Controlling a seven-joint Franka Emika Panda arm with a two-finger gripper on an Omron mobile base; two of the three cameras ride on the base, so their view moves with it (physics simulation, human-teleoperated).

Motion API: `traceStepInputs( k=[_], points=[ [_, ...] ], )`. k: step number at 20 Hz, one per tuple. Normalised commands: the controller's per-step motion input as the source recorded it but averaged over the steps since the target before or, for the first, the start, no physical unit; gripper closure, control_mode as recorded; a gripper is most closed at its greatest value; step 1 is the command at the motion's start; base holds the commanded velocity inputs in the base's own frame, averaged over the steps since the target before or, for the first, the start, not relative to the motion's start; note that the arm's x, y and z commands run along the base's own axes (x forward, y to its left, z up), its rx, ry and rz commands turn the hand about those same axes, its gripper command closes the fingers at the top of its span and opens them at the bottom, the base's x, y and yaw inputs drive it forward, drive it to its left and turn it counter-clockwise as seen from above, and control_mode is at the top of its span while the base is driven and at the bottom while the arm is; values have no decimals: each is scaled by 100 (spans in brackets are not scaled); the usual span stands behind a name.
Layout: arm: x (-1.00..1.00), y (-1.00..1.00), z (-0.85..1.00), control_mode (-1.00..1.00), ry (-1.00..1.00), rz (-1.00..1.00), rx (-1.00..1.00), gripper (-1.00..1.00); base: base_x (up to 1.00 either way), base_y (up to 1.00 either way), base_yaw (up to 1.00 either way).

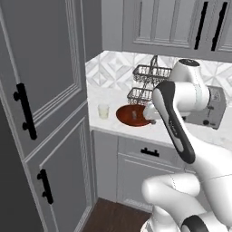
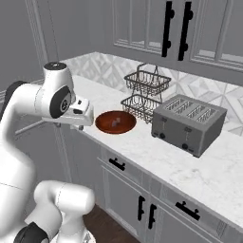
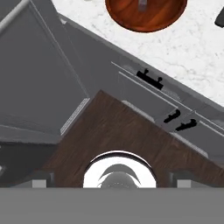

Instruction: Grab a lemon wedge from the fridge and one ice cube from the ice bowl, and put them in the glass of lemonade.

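The reddish-brown ice bowl (image 1: 131, 117) (image 2: 115, 122) (image 3: 146, 15) sits near the counter's front edge. A small translucent ice cube (image 2: 114, 122) (image 3: 143, 3) lies inside it. The glass of lemonade (image 1: 103, 111) stands just left of the bowl on the marble counter (image 2: 156, 152). My gripper (image 2: 78, 122) (image 3: 112, 179) hangs in front of the counter edge, left of the bowl in the right base view, pointing down at the floor. Its fingertips (image 3: 41, 178) stand wide apart with nothing between them. The dark strip at the left base view's left edge looks like the fridge (image 1: 7, 190). The lemon wedge is out of view.
A two-tier dark wire basket (image 1: 146, 84) (image 2: 144, 90) stands behind the bowl. A grey toaster (image 2: 187, 123) sits to its right. A tall panelled cabinet with black handles (image 1: 45, 90) borders the counter's left end. Drawers (image 3: 151, 78) sit under the counter, above a wooden floor (image 3: 122, 131).
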Motion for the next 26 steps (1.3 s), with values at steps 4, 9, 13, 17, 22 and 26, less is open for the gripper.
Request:
traceStepInputs(
  k=[4,9,13,17,22,26],
  points=[
    [0,0,0,100,0,0,0,-100,100,1,-20],
    [0,0,0,100,0,0,0,-100,98,11,-12],
    [0,0,0,100,0,0,0,-100,61,4,-11],
    [14,0,-21,-100,0,-2,0,-100,32,0,-4],
    [70,5,-100,-100,0,-6,0,-100,0,0,0],
    [76,8,-86,-100,0,-3,0,-100,0,0,0]
  ],
)
